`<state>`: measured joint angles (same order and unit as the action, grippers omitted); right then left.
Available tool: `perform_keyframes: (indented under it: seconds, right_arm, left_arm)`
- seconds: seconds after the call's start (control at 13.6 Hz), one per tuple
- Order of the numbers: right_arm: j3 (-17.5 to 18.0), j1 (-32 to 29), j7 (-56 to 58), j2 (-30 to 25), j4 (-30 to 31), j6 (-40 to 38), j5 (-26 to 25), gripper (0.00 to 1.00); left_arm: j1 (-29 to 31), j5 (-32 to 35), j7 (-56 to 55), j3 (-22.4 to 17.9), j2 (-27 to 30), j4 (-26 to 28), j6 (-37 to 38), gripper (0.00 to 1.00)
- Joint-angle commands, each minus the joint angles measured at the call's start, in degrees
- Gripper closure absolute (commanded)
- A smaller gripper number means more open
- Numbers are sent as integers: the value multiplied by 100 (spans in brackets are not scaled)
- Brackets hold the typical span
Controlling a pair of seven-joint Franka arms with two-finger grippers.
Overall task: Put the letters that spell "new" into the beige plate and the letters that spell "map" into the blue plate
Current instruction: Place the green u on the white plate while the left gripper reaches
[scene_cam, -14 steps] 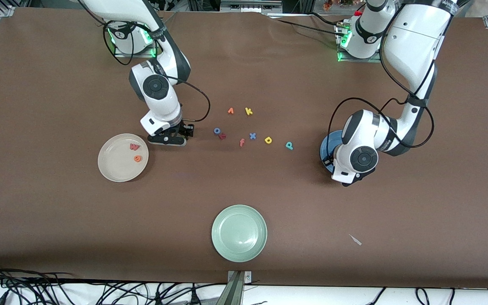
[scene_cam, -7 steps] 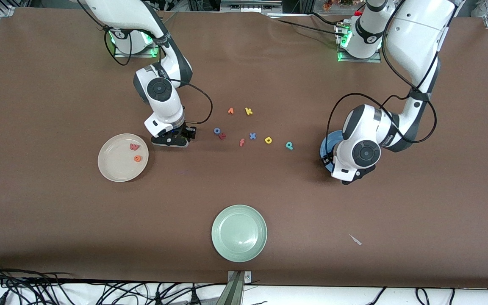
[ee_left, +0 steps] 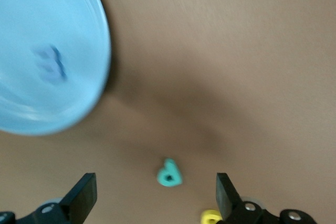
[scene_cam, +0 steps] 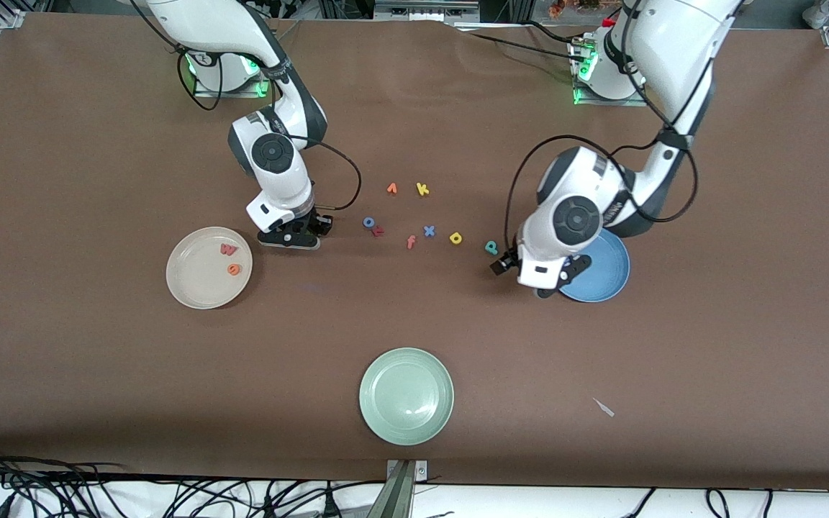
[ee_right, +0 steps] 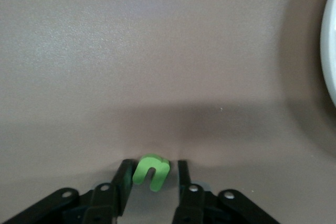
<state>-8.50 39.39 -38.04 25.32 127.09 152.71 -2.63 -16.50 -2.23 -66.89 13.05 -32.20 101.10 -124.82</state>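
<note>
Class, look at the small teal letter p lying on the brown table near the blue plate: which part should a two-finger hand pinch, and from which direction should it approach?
Probably from straight above. The teal p lies flat on the table, so only its thin edges offer a hold. Pinching across the rounded bowl looks safer than the short stem. The open left hand is over the table beside the blue plate, by the p. The yellow letter lies apart.

Right arm enters from upper left of front frame, elbow bent, wrist pointing down. Right gripper (scene_cam: pixel 298 236) sits left of centre, low at table level, fingers (ee_right: pixel 124 178) closed in on small green letter n (ee_right: pixel 151 171).

Left arm comes from upper right of frame, forearm folded toward centre. Left gripper (scene_cam: pixel 538 279) right of centre, fingers (ee_left: pixel 83 196) spread wide, holding nothing.
</note>
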Motion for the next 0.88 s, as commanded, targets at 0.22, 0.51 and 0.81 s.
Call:
perform_keyframes:
  seconds: [0.22,0.51,0.81]
  right_arm:
    - [-475,34,969,-439,-148,-721,-27,75]
    - [-1389,34,2719,-835,-255,-1568,-27,74]
    - [-2243,8,4258,-897,-19,-1325,-9,69]
  left_arm:
    - [-301,-40,-597,-31,-558,41,-410,13]
    - [-310,-40,-598,-31,-638,67,-517,35]
    - [-301,-93,-606,-13,-585,190,-455,39]
